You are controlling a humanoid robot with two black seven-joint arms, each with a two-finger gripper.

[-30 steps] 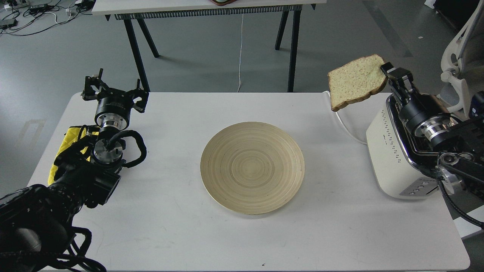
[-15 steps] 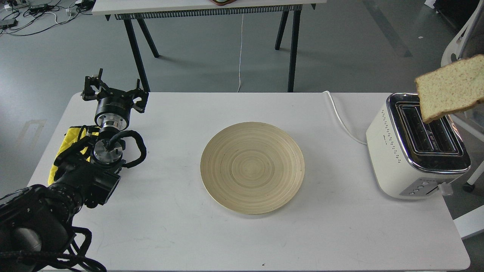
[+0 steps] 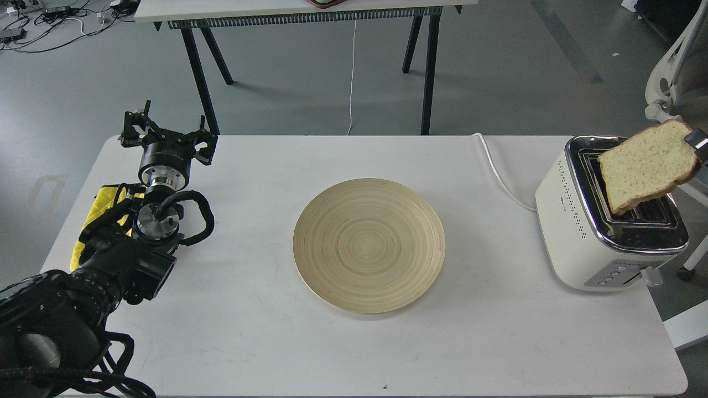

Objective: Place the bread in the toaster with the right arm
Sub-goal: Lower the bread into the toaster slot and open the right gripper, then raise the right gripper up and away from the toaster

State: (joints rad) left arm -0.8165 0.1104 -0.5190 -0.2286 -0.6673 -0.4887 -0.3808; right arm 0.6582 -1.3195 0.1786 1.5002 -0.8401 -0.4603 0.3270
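Bread (image 3: 646,166) hangs tilted above the toaster (image 3: 586,221), pinched by the right end effector (image 3: 698,145) at frame edge. Needs squaring upright over a slot first. Left end effector (image 3: 166,135) sits spread.

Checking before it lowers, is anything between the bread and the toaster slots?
Nothing visible. The bread hangs tilted right over the toaster, its lower corner near the open slots. The right gripper shows only at the frame edge, at the bread's far corner.
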